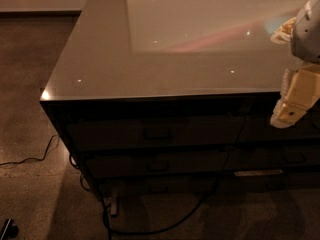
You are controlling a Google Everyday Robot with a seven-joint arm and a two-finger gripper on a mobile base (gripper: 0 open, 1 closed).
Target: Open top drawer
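Observation:
The top drawer (pixel 150 134) is the uppermost dark brown front panel just under the countertop. Its small rectangular pull handle (pixel 157 133) sits at the panel's centre. The front stands flush with the cabinet face, so the drawer is closed and its inside is hidden. My gripper (pixel 289 109), cream-coloured, hangs at the right edge of the view, in front of the cabinet's top right corner. It is well to the right of the handle, higher than the top drawer, and touches nothing that I can see.
A glossy grey countertop (pixel 100 59) covers the cabinet. Two alike dark drawer fronts lie below, the middle drawer (pixel 158 165) and the bottom drawer (pixel 158 188). A black cable (pixel 200 204) droops across the lower drawers to the floor. Another cable (pixel 35 158) and a small dark object (pixel 7 229) lie on the floor at left.

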